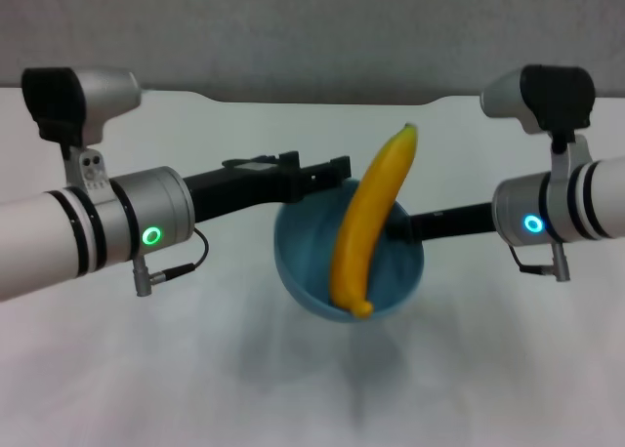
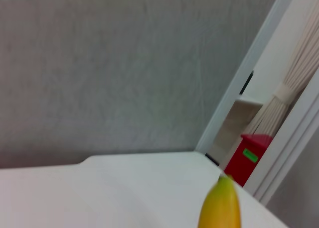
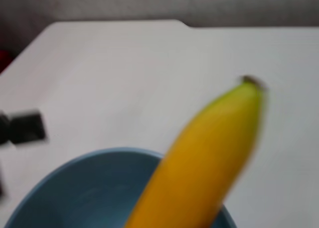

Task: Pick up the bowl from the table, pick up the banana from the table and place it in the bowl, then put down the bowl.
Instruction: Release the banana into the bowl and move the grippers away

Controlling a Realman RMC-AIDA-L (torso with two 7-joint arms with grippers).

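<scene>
The light-blue bowl [image 1: 303,262] hangs above the white table [image 1: 195,369], with its shadow below it. My left gripper [image 1: 330,171] is opening at the bowl's far left rim. The yellow banana [image 1: 371,218] leans steeply across the bowl: its lower end is at the near rim and its green-tipped upper end sticks out past the far rim. My right gripper [image 1: 402,228] reaches in from the right and grips the bowl's right rim, beside the banana. The right wrist view shows the banana [image 3: 204,163] close over the bowl [image 3: 79,188]. The banana's tip [image 2: 222,208] shows in the left wrist view.
The table's notched far edge [image 1: 322,101] meets a grey wall. Beyond the table's far corner the left wrist view shows a red box [image 2: 249,156] and a curtain.
</scene>
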